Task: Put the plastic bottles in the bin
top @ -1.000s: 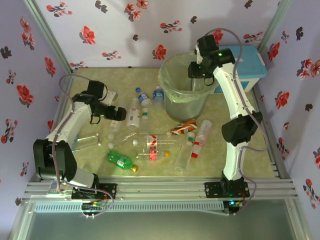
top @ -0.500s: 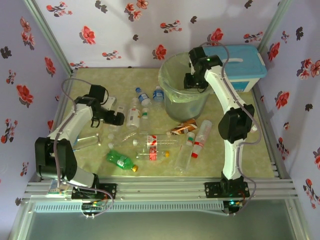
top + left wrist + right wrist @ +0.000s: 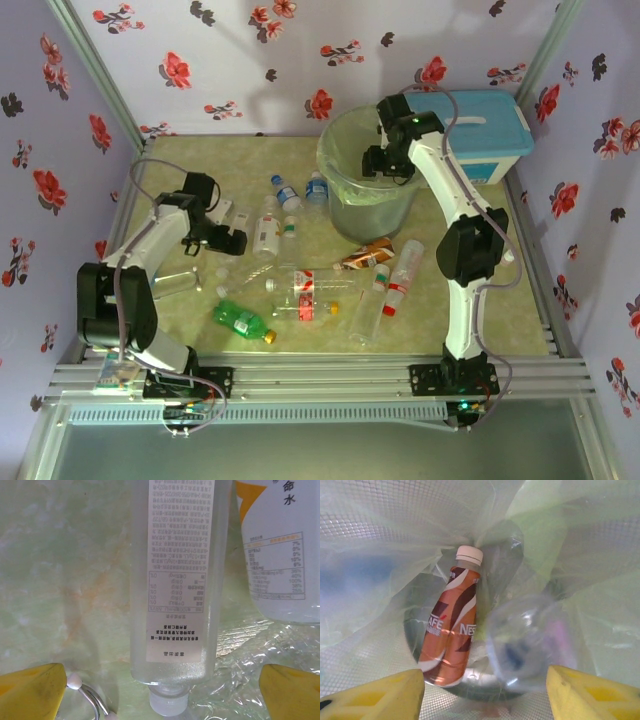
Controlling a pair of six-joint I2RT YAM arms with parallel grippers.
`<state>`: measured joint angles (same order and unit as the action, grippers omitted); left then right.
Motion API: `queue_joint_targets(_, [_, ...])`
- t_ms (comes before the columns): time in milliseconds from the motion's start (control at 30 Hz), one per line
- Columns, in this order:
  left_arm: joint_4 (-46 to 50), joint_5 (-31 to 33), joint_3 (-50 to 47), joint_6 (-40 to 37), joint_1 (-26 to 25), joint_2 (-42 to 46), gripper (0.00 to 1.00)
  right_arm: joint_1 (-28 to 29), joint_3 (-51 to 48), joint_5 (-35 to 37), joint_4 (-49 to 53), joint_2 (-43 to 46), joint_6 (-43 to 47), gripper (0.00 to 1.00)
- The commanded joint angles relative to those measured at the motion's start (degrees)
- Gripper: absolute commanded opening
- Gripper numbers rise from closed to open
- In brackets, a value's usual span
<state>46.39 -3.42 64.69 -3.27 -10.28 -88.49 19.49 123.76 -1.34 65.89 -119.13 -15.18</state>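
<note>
Over the bin the right gripper hangs with fingers spread, holding nothing; a brown bottle and a blurred clear bottle lie inside. Well left of the bin, the left gripper is spread either side of a white-labelled bottle (cap towards the wrist). Closing near the cap end could squirt this smooth bottle out, or knock the orange-labelled bottle just beside it

Clear glossy plastic seen on the bottle, bin lined with thin crinkled translucent film, tabletop finished smooth and marbled
</note>
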Motion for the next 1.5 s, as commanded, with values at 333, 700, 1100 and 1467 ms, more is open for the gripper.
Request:
queue_joint_targets(333, [1.0,0.2,-0.7,-1.2,-0.5,-4.9,0.92,-0.1,-3.4,-5.5,-3.3,17.0,0.9,0.68])
queue_joint_targets(700, [-0.2,-1.3,-0.2,-1.3,-0.5,-9.2,0.88,-0.1,-14.8,-11.7,-9.1,29.2,0.2,0.71])
queue_joint_targets(1100, [-0.7,-2.2,1.0,-1.2,-0.4,-11.4,0.61,0.0,-21.7,-14.1,-12.7,36.8,-0.5,0.72])
queue_joint_targets(1467, [-2.0,-2.3,2.8,-0.2,1.4,-3.8,0.5,5.5,-21.0,-11.6,-18.0,36.7,-3.4,0.7])
